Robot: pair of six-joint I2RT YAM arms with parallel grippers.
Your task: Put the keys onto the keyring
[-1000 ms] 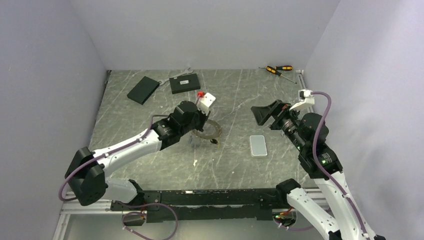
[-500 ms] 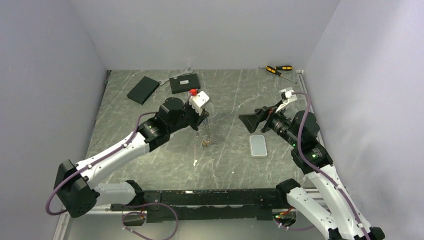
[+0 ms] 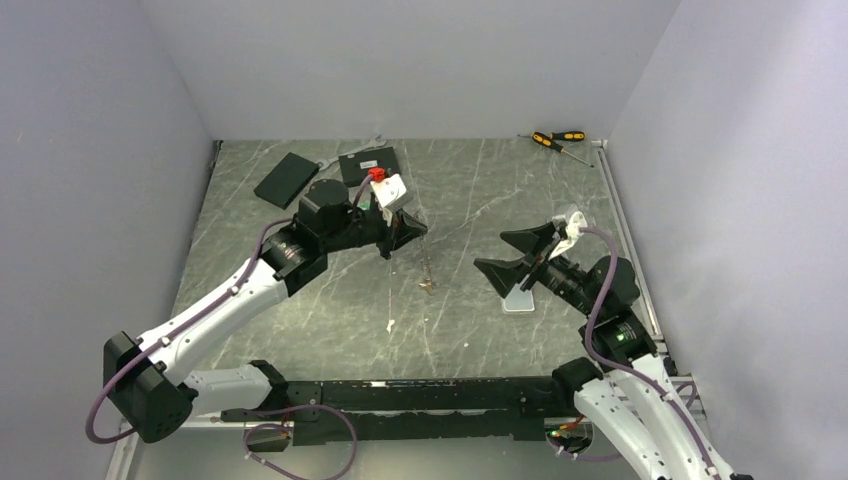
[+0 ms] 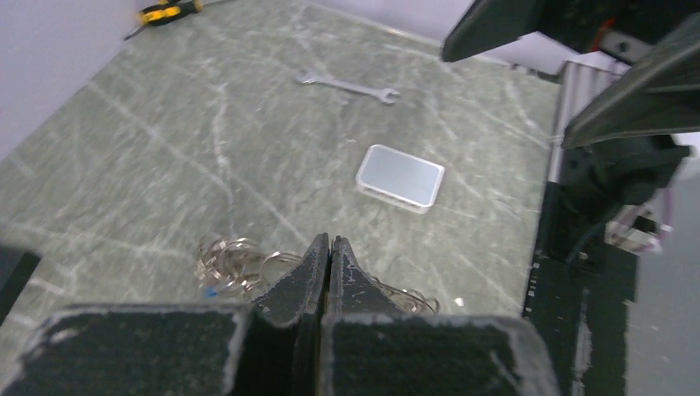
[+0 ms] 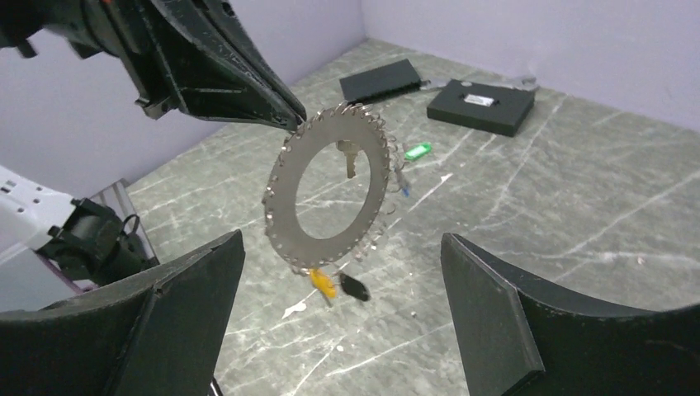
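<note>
The keyring (image 5: pixel 285 198) hangs upright above the tabletop (image 5: pixel 578 206), pinched at its upper rim by the left claw (image 5: pixel 289 115), whose jaws are fully closed on it. Tagged keys (image 5: pixel 326 283) dangle from its lower edge. The right claw (image 3: pixel 492 252) faces it, spread wide and empty. The ring seems presented for loading; next, the right claw likely must take hold of the ring or its keys.

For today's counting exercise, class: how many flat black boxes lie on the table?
2. The angled black box lies near the far left corner of the table; the labelled black box sits just right of it. More could lie hidden.
</note>
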